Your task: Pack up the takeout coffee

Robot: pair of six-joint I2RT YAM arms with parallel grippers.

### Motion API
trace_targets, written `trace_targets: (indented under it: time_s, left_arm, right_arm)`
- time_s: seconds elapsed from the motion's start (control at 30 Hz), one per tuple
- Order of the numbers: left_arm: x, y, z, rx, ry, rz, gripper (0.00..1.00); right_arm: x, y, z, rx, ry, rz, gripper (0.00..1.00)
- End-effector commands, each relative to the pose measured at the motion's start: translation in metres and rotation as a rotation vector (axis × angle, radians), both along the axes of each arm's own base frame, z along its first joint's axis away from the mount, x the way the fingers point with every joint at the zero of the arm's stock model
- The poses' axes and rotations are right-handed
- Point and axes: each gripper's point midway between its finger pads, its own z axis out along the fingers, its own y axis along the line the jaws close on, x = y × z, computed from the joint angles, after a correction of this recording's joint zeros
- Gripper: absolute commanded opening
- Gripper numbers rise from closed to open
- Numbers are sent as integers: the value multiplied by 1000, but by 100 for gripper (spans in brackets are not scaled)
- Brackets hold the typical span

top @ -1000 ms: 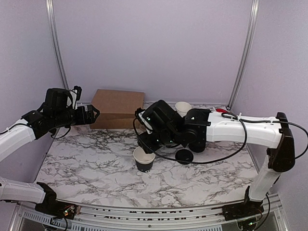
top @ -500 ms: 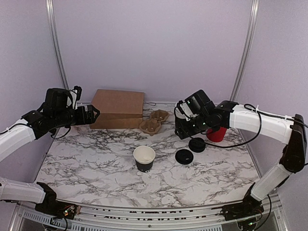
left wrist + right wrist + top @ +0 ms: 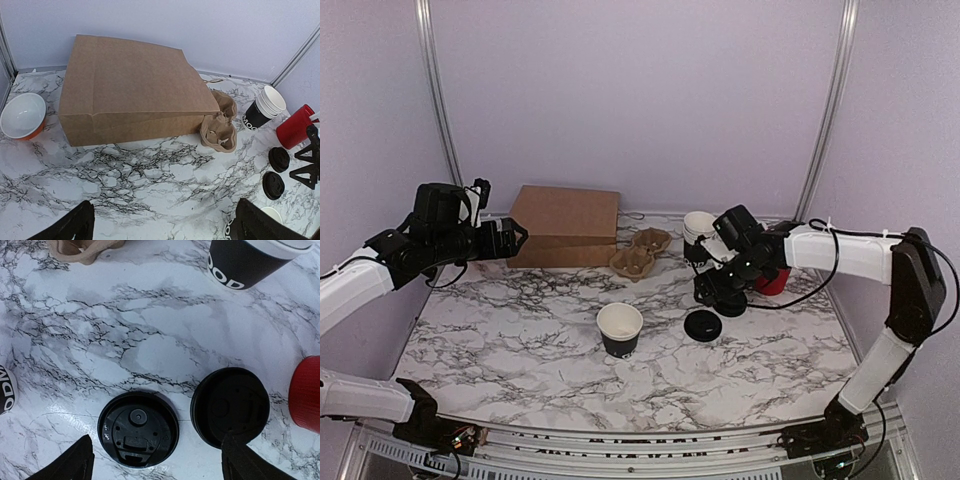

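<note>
The small black paper cup (image 3: pixel 620 332) with a white inside stands upright mid-table, empty and without a lid; its edge shows in the right wrist view (image 3: pixel 4 390) and in the left wrist view (image 3: pixel 272 214). Two round black lids lie right of it: one (image 3: pixel 703 325) (image 3: pixel 138 436) upside down, the other (image 3: pixel 730 300) (image 3: pixel 230 406) beside it. My right gripper (image 3: pixel 715 292) (image 3: pixel 157 465) is open and empty just above the two lids, one finger over the farther lid's edge. My left gripper (image 3: pixel 510 238) (image 3: pixel 162 230) is open and empty, held high at the left.
A brown paper bag (image 3: pixel 565 225) (image 3: pixel 130 90) lies flat at the back. A pulp cup carrier (image 3: pixel 640 252) (image 3: pixel 219 125) sits at its right. A stack of white-rimmed cups (image 3: pixel 698 228) (image 3: pixel 250 260) and a red tub (image 3: pixel 772 278) (image 3: pixel 306 392) stand behind the lids. A bowl (image 3: pixel 22 115) is at the left.
My right arm has swung from above the cup to the right and down over the two lids. The cup, the lids and the left arm have not moved.
</note>
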Motion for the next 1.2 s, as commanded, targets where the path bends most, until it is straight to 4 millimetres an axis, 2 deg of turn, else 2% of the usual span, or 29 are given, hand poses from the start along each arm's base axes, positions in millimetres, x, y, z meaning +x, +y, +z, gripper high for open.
trace_targets:
  time_s: [0.0,0.53,0.87,1.17]
  left_arm:
    - [0,0,-6,-5,18,1,99]
    - [0,-1,-10,-1,29,-2,99]
    - [9,4,-19,-18,44,-8,99]
    - [8,-6,-21,-47,57,-58,99]
  right_arm:
    - [3,8,-17,8,28,53,85]
    - [-19,8,-65,-67,64,-25,83]
    - [-20,15,-76,-52,74,-15,81]
    - [-22,13,-77,-93,79,-1,75]
